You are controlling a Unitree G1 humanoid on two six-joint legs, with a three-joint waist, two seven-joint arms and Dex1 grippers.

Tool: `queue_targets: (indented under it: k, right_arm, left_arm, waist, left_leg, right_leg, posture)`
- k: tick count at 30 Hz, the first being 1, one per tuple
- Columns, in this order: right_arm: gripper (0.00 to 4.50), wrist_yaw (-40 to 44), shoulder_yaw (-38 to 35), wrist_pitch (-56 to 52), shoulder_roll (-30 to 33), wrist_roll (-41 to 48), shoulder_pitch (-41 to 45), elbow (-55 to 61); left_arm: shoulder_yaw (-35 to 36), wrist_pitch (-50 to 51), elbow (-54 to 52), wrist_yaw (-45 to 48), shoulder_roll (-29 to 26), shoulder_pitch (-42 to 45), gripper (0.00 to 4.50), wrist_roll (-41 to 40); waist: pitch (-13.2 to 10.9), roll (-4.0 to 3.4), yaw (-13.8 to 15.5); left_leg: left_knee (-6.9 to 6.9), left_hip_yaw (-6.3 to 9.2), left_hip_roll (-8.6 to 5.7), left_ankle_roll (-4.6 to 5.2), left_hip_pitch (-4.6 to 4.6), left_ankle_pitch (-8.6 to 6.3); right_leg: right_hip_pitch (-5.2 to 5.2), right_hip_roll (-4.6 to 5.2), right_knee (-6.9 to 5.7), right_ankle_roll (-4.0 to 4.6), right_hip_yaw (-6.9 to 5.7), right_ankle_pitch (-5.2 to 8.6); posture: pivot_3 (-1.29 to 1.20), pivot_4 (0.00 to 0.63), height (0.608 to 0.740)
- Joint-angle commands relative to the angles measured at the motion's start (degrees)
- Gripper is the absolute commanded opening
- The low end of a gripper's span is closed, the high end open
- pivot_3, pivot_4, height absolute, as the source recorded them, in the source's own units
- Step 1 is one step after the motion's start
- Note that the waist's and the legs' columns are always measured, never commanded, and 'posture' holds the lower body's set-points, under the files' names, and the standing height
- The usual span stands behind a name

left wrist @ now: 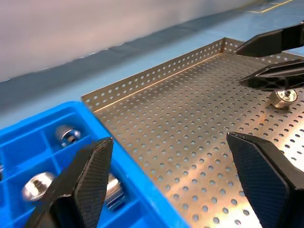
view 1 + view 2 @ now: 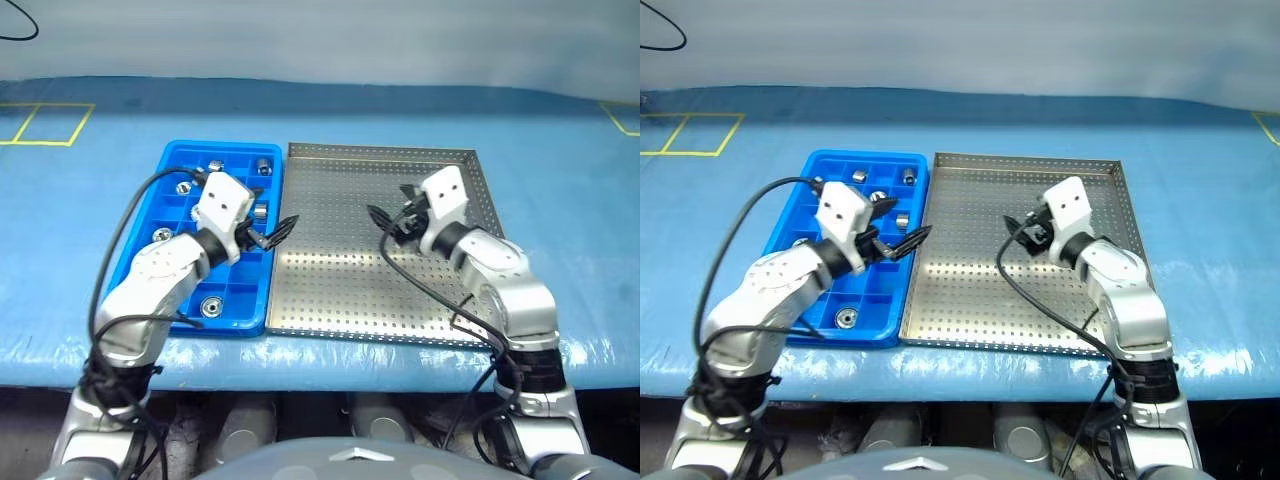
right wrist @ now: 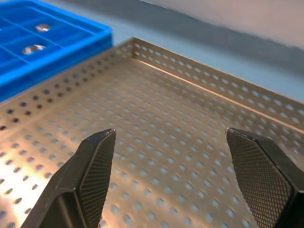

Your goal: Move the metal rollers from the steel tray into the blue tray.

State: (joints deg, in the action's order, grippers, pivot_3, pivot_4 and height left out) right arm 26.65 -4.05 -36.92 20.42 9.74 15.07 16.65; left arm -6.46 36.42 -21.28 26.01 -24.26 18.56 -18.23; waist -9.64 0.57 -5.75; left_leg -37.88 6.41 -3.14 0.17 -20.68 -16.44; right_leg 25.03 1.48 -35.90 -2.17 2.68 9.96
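Though nearly hidden, one roller (image 1: 283,96) upright on steel tray (image 1: 180,123).

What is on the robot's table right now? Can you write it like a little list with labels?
table cover: pale blue
blue tray: holds several metal rollers in its compartments
steel tray: one metal roller left, under the right gripper
left gripper: open, empty, over the edge where the trays meet
right gripper: open, empty, over the steel tray
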Motion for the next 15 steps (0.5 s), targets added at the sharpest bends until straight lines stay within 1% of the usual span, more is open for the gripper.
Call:
queue_targets:
  k: [1,3,9,15]
  right_arm:
    - [3.89,-3.14,-1.98,0.36,-1.95,1.16,-0.89,0.16]
    - [3.89,-4.26,-1.96,1.25,-3.07,1.06,-1.18,-2.06]
    - [3.89,-5.61,-1.23,4.17,-4.89,0.65,0.78,-9.84]
    - [3.89,-5.86,-0.96,6.87,-5.21,0.35,2.70,-16.44]
  left_arm:
    - [-3.44,-4.75,3.33,1.08,2.28,2.72,4.16,2.62]
    - [-4.76,-5.76,4.44,1.64,3.10,3.38,4.16,3.59]
    - [-6.00,-6.32,3.98,2.86,3.58,2.50,4.16,4.85]
    - [-5.22,-5.40,1.82,2.48,3.54,0.50,4.16,5.18]
  waist:
    - [0.00,0.00,-1.39]
    - [0.00,0.00,-2.46]
    - [0.00,0.00,-4.86]
    - [0.00,0.00,-5.25]
  left_leg:
    - [-0.02,-0.05,0.00,0.07,0.00,-0.04]
    - [-0.06,-0.18,0.00,0.36,0.01,-0.18]
    - [-0.25,-0.59,-0.09,0.66,0.05,-0.25]
    - [-0.30,-0.81,-0.14,0.79,0.10,-0.22]
  right_leg:
    - [0.00,0.00,0.00,-0.05,0.05,-0.03]
    - [0.08,-0.05,-0.04,-0.17,0.33,-0.10]
    - [0.11,-0.08,-0.02,-0.54,0.84,-0.32]
    - [0.12,-0.21,-0.02,-0.71,1.09,-0.41]
  posture:
    - [-0.27,0.150,0.740]
    - [-0.28,0.150,0.740]
    - [-0.27,0.150,0.740]
    - [-0.23,0.150,0.740]
